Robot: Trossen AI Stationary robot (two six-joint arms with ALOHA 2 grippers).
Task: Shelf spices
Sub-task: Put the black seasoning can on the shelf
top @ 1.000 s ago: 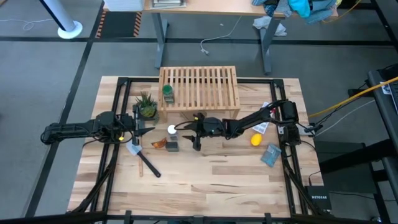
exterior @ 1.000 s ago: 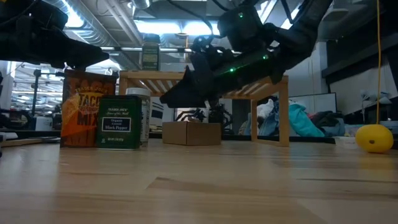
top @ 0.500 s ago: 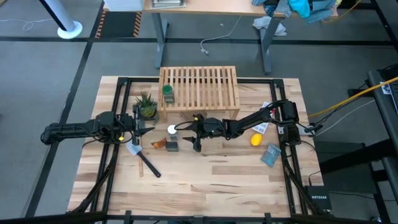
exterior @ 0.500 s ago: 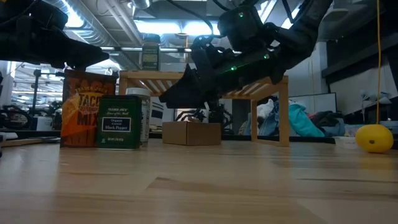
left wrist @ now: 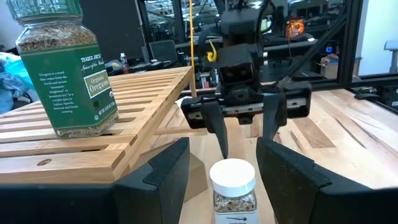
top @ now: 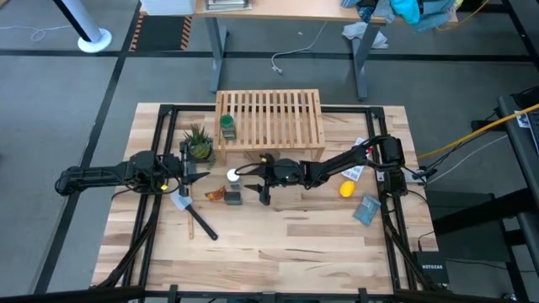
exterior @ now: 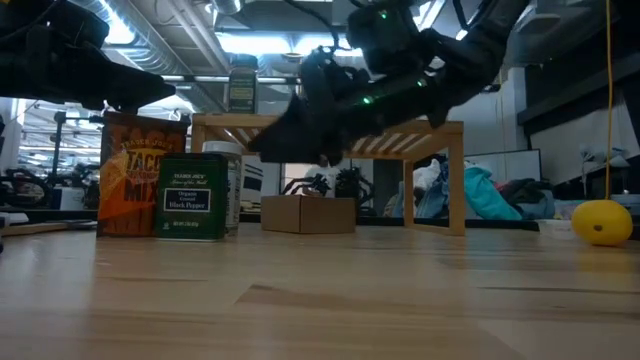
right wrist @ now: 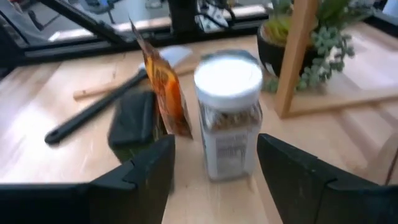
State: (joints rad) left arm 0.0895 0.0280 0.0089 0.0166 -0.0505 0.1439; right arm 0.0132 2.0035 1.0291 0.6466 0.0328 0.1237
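The light-wood shelf [top: 269, 118] stands at the table's far side with the green-lidded jar [top: 226, 126] upright on its slatted top. The white-capped jar [top: 232, 176] stands on the table in front of the shelf's left end. Beside it are the dark tin [top: 232, 198] and an orange packet [top: 216, 194]. My right gripper [top: 257, 183] is open, just right of the white-capped jar [right wrist: 229, 118], pointing at it and a little downward, without touching it. My left gripper [top: 192, 172] waits open at the table's left, level, facing the same jar [left wrist: 233, 186].
A small potted plant [top: 200, 143] sits by the shelf's left leg [right wrist: 295, 56]. A pale-headed tool with a black handle [top: 200, 221] lies near the tin. A yellow lemon-like ball [top: 346, 189], white papers [top: 354, 171] and a blue packet [top: 366, 210] lie at the right.
My right gripper has risen slightly and edged toward the white-capped jar, staying open. The jars, the tin and the packet have not moved.
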